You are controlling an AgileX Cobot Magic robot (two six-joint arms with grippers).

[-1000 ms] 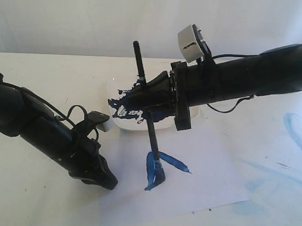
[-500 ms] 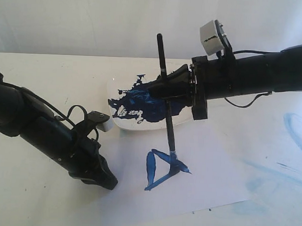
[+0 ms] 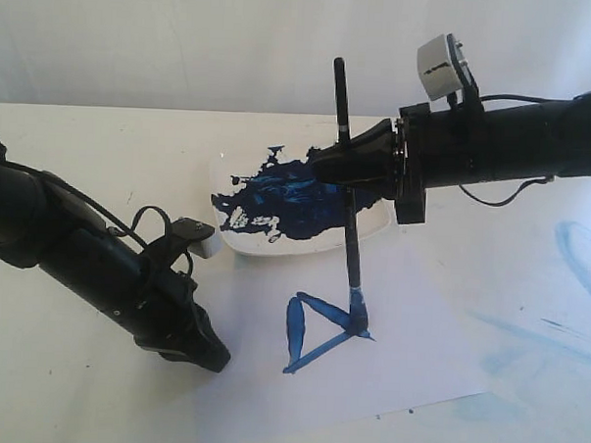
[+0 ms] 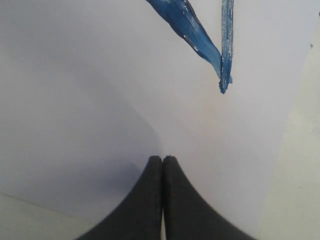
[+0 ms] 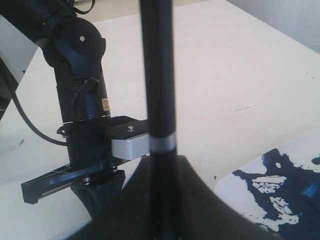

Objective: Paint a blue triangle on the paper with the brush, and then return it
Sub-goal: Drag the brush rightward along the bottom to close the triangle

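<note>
Exterior view: right tool [image 3: 327, 169] clamps thin black brush [image 3: 350, 248], bristles on hollow blue triangle [image 3: 293, 334] (left tool [image 4: 162, 160] pinched together).

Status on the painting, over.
Right claw shut on brush, tip at blue triangle's corner. Left claw shut, on paper. Nothing blocking.

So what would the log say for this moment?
right gripper: shut on brush | brush: near upright, tip at triangle corner | triangle: three strokes on paper | left gripper: shut, over paper
</note>
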